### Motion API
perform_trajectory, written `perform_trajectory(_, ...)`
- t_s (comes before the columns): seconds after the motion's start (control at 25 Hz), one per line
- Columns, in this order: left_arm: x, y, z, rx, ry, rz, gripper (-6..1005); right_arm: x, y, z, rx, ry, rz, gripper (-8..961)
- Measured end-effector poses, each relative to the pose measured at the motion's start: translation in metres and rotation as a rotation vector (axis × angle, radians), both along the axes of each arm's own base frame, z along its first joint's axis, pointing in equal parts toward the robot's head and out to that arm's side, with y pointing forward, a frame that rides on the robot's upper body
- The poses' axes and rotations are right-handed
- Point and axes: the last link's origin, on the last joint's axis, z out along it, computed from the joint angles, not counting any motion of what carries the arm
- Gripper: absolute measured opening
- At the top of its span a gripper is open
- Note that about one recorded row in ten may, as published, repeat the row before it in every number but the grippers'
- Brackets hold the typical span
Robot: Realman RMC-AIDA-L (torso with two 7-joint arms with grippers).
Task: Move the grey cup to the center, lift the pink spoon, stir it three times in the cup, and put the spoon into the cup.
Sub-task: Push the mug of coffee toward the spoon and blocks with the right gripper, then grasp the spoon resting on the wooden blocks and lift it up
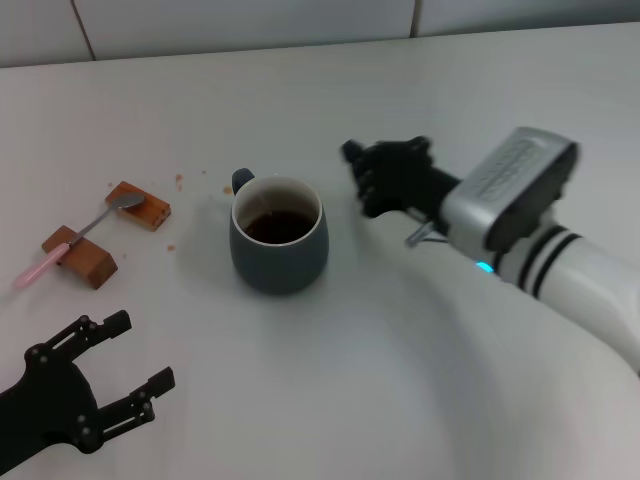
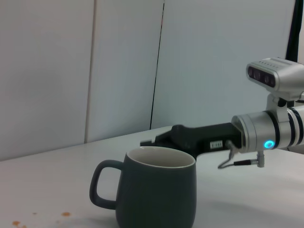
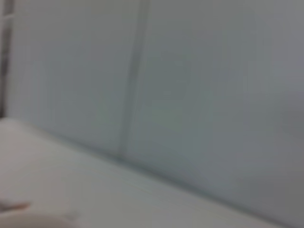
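Observation:
The grey cup (image 1: 278,238) stands upright near the middle of the table with dark brown liquid in it and its handle pointing away from me. It also shows in the left wrist view (image 2: 156,194). The pink spoon (image 1: 70,243) lies to the cup's left, resting across two wooden blocks. My right gripper (image 1: 356,180) is closed, just right of the cup and apart from it. It shows behind the cup in the left wrist view (image 2: 159,140). My left gripper (image 1: 135,352) is open and empty at the near left, below the spoon.
Two brown wooden blocks (image 1: 140,205) (image 1: 85,258) hold up the spoon. Small brown specks (image 1: 180,180) lie on the white table (image 1: 400,380) left of the cup. A tiled wall (image 1: 250,20) runs along the far edge.

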Motion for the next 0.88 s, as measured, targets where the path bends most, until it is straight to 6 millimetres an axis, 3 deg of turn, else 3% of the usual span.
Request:
perform_trajectory(0.2, 0.002, 0.002, -0.002, 0.004, 0.001, -0.007, 840, 0.04, -0.016, 0.057, 0.18, 0.218, -0.032, 22)
perform_trajectory(0.28, 0.003, 0.003, -0.002, 0.004, -0.001, -0.012, 840, 0.054, -0.033, 0.083, 0.207, 0.314, 0.004, 22)
perform_trajectory(0.32, 0.004, 0.005, -0.002, 0.004, -0.002, -0.017, 840, 0.066, -0.054, 0.104, 0.203, 0.365, 0.058, 22)
perform_trajectory(0.4, 0.004, 0.005, -0.002, 0.004, -0.002, -0.02, 840, 0.069, -0.063, 0.112, 0.194, 0.376, 0.087, 22)
perform_trajectory(0.48, 0.005, 0.007, -0.002, 0.004, -0.002, -0.025, 840, 0.074, -0.085, 0.123, 0.154, 0.378, 0.155, 23)
perform_trajectory(0.52, 0.006, 0.008, -0.002, 0.004, -0.003, -0.03, 840, 0.078, -0.106, 0.128, 0.089, 0.364, 0.21, 23)
perform_trajectory(0.56, 0.006, 0.008, -0.002, 0.004, -0.003, -0.03, 840, 0.078, -0.106, 0.128, 0.089, 0.364, 0.21, 23)
perform_trajectory(0.72, 0.009, 0.011, -0.003, 0.001, -0.004, -0.04, 840, 0.088, -0.14, 0.121, -0.113, 0.291, 0.242, 23)
perform_trajectory(0.88, 0.009, 0.011, -0.004, -0.007, -0.002, -0.046, 841, 0.097, -0.147, 0.112, -0.221, 0.23, 0.2, 23)
